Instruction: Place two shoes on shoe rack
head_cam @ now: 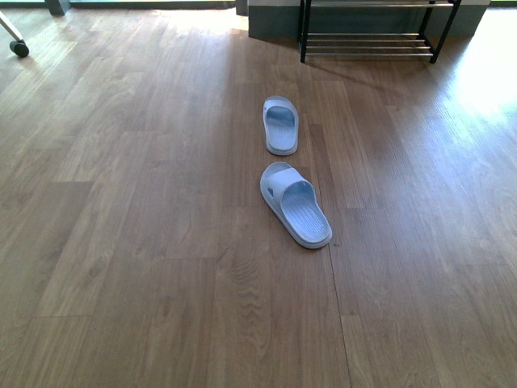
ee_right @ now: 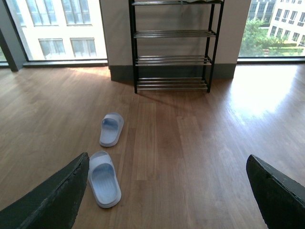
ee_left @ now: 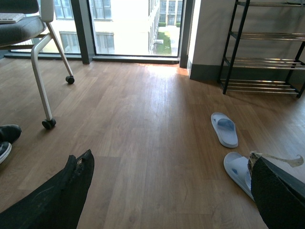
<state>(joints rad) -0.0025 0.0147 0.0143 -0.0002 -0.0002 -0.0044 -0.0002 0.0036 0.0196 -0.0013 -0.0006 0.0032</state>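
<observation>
Rack [ee_right: 171, 59]: no shoe visible on its lower 3 tiers; task judged not begun. Floor [head_cam: 121, 242] carries 2 slides in front of the rack, well apart from it: far slide [head_cam: 281, 125], then near slide [head_cam: 296, 202]; neither gripped. Left gripper [ee_left: 169, 160] and right gripper [ee_right: 167, 161]: jaws spread wide, empty, probably to straddle 1 slide each.

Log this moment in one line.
placed: none | near slide, far slide: on floor, apart | rack: beyond them | left gripper: open | right gripper: open

Sharp, bright frames; window [ee_left: 128, 24] daylight glares off floor [head_cam: 485, 81].
</observation>
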